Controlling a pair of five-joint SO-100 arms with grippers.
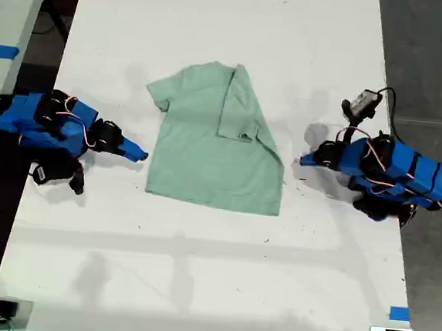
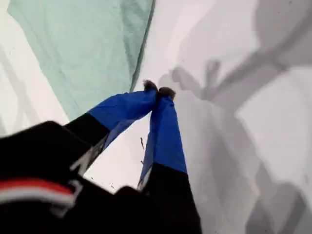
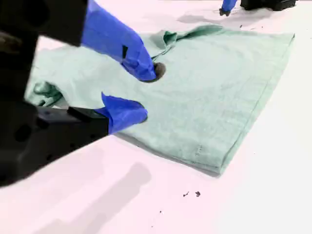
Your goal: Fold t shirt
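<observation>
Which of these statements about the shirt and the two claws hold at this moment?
1. The t shirt lies flat on the table with one side folded over its middle. True.
2. My first claw is wide open. False: its tips are pressed together, beside the shirt's edge, with nothing between them.
3. My second claw is open and empty. True.
4. One claw is lifting the shirt's hem. False: neither claw holds any fabric.
5. The two arms sit on the same side of the shirt. False: they are at opposite sides in the exterior view.

1st gripper (image 2: pixel 158 91) jaws closed, empty; 2nd gripper (image 3: pixel 146 92) jaws apart, empty.
</observation>
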